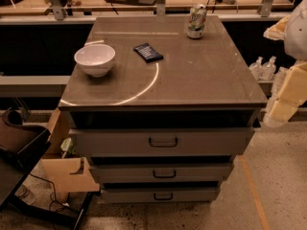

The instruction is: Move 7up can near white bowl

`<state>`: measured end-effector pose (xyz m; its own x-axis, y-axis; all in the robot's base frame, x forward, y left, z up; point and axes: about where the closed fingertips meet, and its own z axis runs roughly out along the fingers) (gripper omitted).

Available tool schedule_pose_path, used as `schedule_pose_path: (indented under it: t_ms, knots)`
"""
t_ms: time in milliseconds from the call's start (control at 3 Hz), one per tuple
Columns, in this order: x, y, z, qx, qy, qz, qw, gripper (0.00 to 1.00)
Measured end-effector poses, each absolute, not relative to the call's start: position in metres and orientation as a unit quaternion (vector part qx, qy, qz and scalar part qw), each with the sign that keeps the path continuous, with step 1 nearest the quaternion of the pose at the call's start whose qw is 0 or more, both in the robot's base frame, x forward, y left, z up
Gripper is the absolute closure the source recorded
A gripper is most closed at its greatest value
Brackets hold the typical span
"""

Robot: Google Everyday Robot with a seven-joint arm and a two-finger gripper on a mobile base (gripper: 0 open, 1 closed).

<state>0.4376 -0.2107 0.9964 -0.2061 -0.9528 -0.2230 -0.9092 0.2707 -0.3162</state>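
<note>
The 7up can stands upright at the back right of the grey cabinet top. It has a white-and-green label and a silver top. The white bowl sits near the left edge of the top, well apart from the can. My gripper is at the end of the cream-coloured arm at the right edge of the view. It hangs beside the cabinet's front right corner, off the top and far from the can. It holds nothing that I can see.
A flat dark blue packet lies between the bowl and the can. The cabinet has three drawers below. A railing and shelf run behind it. Bottles stand to the right, and a dark chair and cardboard are at lower left.
</note>
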Motion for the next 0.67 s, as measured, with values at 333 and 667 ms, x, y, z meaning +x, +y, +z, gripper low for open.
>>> schedule_pose_path:
  t_ms: [333,667]
  knots:
    - [0.438,-0.211,0.996,-0.601,0.774,-0.058,0.189,0.00]
    - [0.460,-0.219,0.996,-0.577,0.784,-0.077,0.215,0.00]
